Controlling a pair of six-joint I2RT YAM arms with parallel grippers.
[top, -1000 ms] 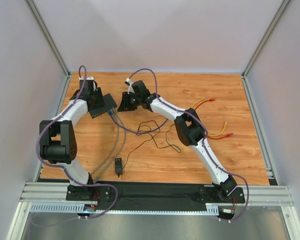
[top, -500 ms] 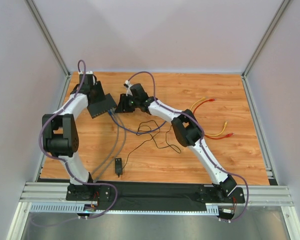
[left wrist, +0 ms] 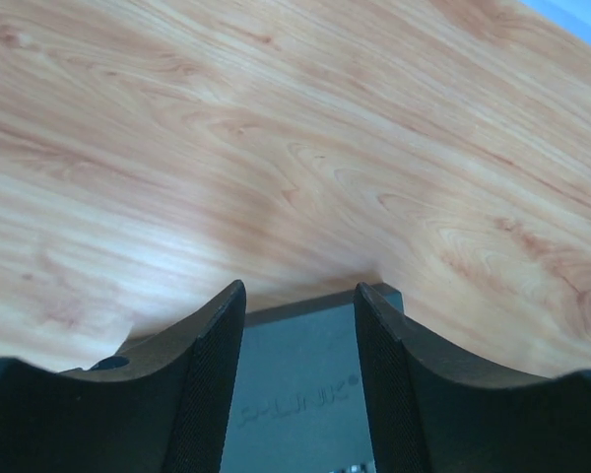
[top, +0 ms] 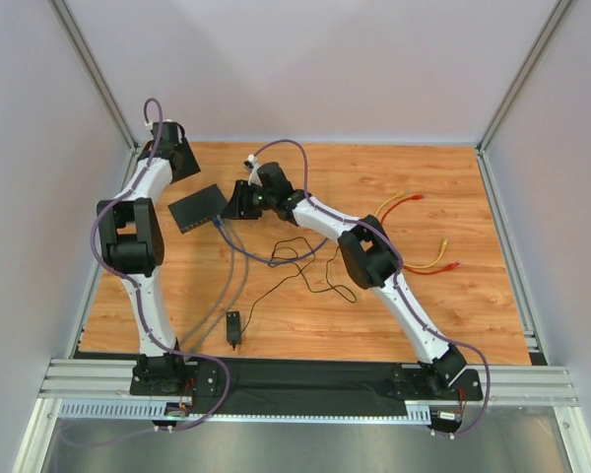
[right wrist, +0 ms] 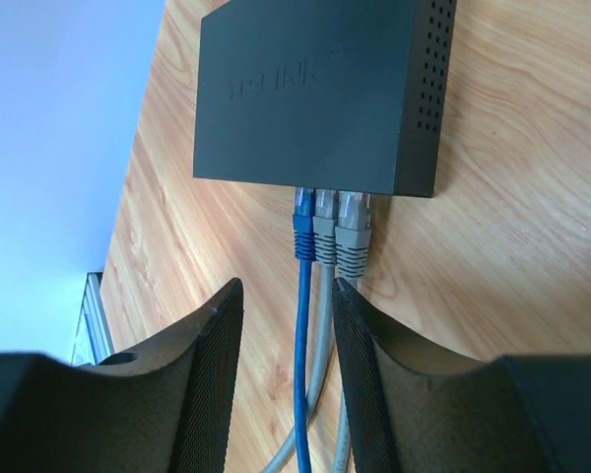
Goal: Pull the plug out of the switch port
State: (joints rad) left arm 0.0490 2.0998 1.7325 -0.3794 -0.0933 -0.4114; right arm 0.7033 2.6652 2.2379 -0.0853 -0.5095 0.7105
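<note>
The switch (top: 199, 207) is a flat black box lying on the wooden table at the far left. A blue plug (right wrist: 302, 229) and two grey plugs (right wrist: 347, 235) sit in its ports. My right gripper (top: 238, 203) is open just before the port edge. In the right wrist view (right wrist: 288, 292) the blue and one grey cable run between its fingers, which touch nothing. My left gripper (top: 184, 163) is open and empty, behind the switch near the far-left corner. In the left wrist view (left wrist: 300, 296) the switch (left wrist: 300, 389) shows between its fingers, below them.
A small black adapter block (top: 234, 327) on a thin black wire (top: 297, 264) lies near the front. Orange and yellow cables (top: 402, 205) and a red-tipped one (top: 439, 262) lie at the right. The grey cables (top: 231, 276) trail toward the front, and the blue one curves off to the right. Walls close in the table.
My left gripper has drawn back from the switch and up toward the far-left corner. The switch now lies free. My right gripper has edged left toward the plugs.
</note>
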